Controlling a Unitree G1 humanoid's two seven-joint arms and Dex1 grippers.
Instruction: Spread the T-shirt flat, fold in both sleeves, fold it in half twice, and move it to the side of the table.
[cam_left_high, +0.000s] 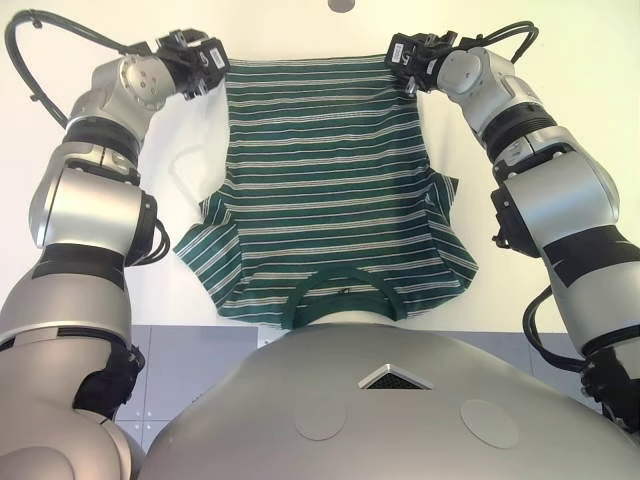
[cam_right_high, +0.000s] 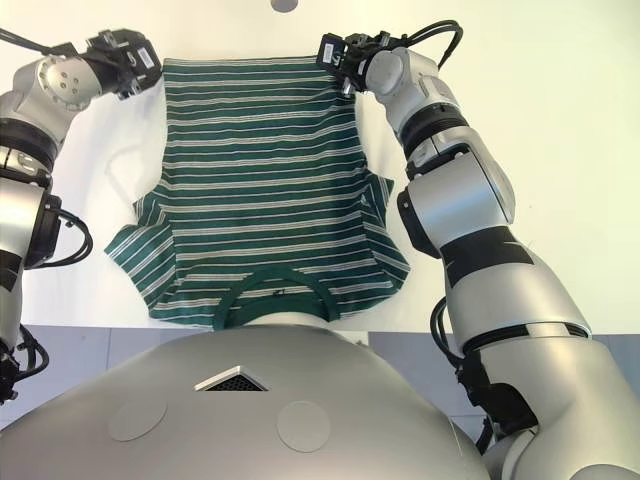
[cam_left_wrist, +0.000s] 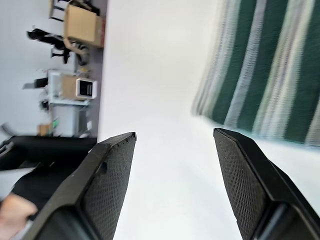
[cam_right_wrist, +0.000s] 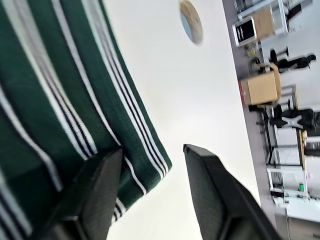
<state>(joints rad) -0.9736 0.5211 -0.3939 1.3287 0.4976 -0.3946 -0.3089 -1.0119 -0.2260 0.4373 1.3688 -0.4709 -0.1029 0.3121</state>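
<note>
Two grippers sit at the far hem of the T-shirt, one at each corner, probably so the cloth can be drawn flat on the table before any sleeve is folded. From the head, how far each is open is hard to judge; the wrist views settle it. The left gripper stands wide with bare table between its fingers and the hem corner just outside one. The right gripper is less wide, straddling its hem corner and holding nothing.

Round hole in the table; cardboard box on floor behind.
</note>
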